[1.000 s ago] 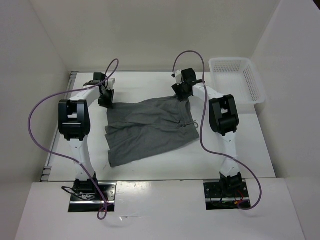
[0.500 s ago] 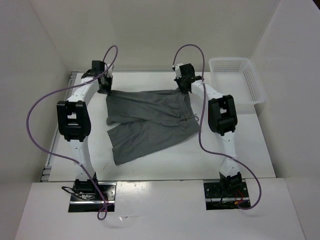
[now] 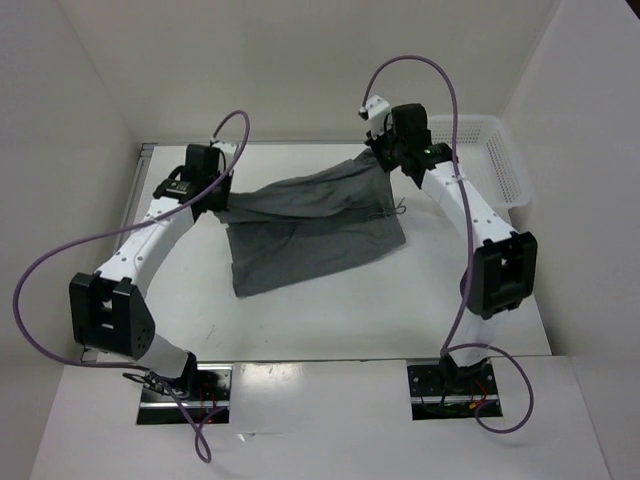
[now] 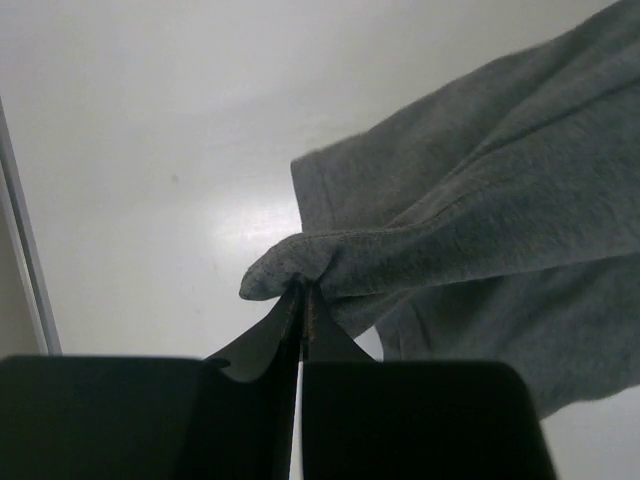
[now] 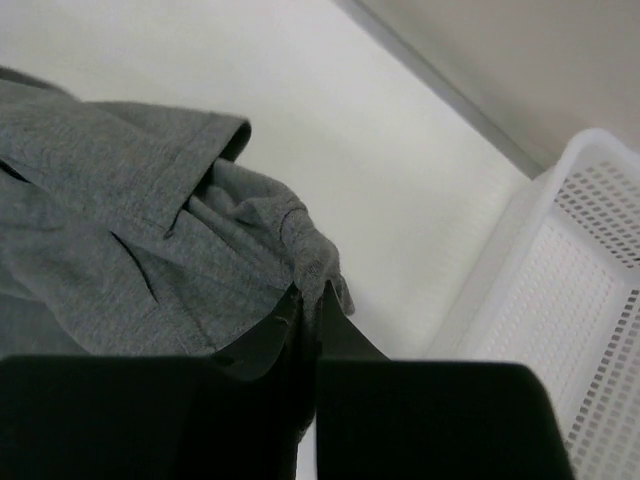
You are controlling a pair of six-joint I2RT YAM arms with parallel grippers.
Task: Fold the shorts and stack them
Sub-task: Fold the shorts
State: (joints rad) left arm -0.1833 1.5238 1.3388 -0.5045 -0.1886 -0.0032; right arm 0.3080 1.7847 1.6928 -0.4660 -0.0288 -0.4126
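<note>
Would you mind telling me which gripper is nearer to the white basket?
Right. The right gripper, shut on one corner of the shorts, is just beside the basket; the left gripper holds the opposite corner, with the whole garment between it and the basket.

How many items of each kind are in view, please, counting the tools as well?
Shorts: 1
Basket: 1
Tools: 2, the left tool and the right tool, both shut on the shorts
Total: 4
</note>
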